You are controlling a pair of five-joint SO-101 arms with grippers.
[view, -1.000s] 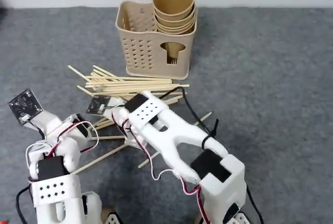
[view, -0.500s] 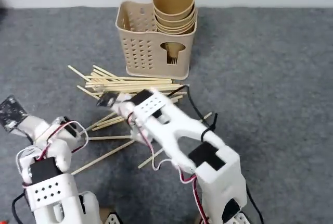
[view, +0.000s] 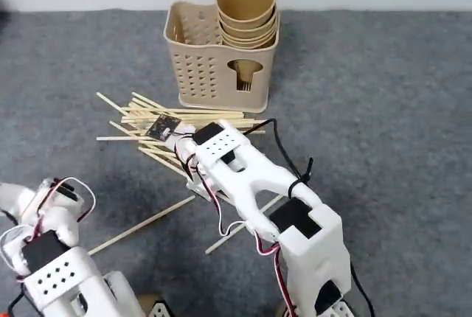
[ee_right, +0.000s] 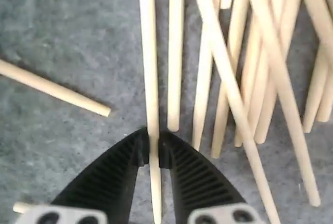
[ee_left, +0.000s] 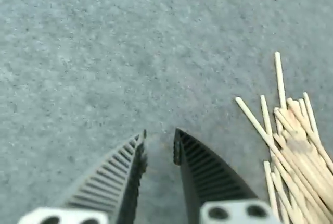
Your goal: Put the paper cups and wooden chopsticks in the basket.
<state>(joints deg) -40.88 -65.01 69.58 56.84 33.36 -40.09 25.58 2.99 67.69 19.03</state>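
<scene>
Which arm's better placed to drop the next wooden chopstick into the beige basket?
Right. The right gripper is clamped on one pale wooden chopstick near the beige perforated plastic basket; the left gripper hangs open and empty over grey carpet.

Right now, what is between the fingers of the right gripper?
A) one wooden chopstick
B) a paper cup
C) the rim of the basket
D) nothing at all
A: the right wrist view shows the right gripper closed on a single wooden chopstick.
</scene>
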